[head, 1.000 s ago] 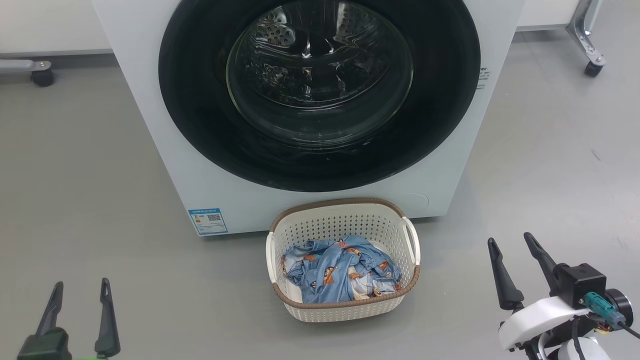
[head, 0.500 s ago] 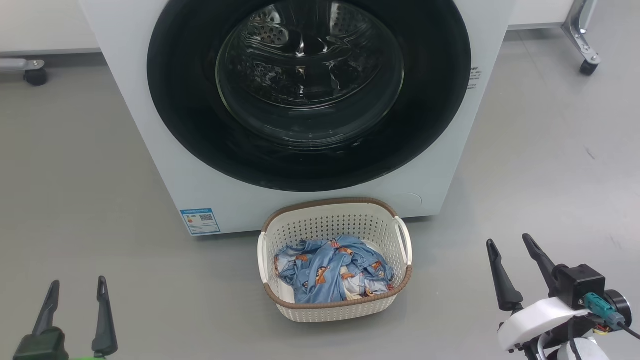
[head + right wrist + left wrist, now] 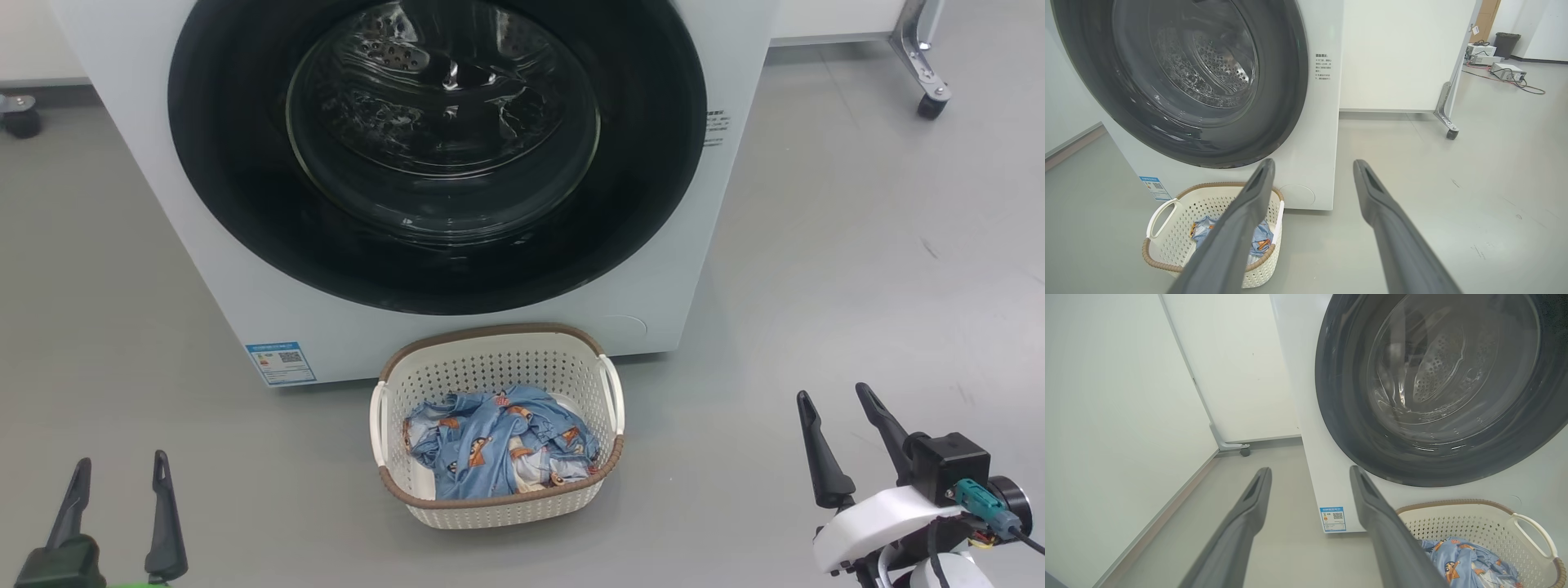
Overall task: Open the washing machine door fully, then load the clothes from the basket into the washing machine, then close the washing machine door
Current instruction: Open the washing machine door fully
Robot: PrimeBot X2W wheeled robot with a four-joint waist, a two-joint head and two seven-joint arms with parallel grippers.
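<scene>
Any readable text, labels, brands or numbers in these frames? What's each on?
Blue label, lower corner of the washing machine front: QR code and print, too small to read.
Grey printed lines on the washing machine front, beside the washing machine door: Chinese characters, too blurred to quote.
Small tag at the edge of the white panel: unreadable.
No brand or number legible.
</scene>
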